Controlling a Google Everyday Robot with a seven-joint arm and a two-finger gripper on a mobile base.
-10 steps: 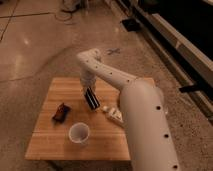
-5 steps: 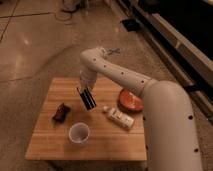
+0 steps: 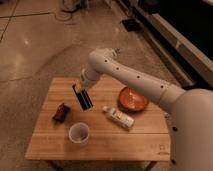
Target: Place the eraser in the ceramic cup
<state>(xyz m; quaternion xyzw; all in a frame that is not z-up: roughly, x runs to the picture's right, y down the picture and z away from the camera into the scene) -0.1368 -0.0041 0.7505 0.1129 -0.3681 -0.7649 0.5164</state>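
Note:
The eraser (image 3: pixel 84 98) is a long black block with a lighter stripe. It hangs tilted from my gripper (image 3: pixel 80 89), which is shut on its upper end and holds it above the wooden table (image 3: pixel 130 140). The ceramic cup (image 3: pixel 79 133) is small, white and upright near the table's front edge. It stands below the eraser in the picture, slightly to the left, and apart from it. My white arm reaches in from the right.
A small dark red-orange object (image 3: pixel 61 111) lies left of the eraser. A white bottle (image 3: pixel 118 117) lies on its side at the table's middle. A wide orange-red bowl (image 3: pixel 133 99) sits at the right. Bare floor surrounds the table.
The arm has swung so that the bowl and bottle now show fully. The gripper with the eraser has shifted a little to the left, still held above the table.

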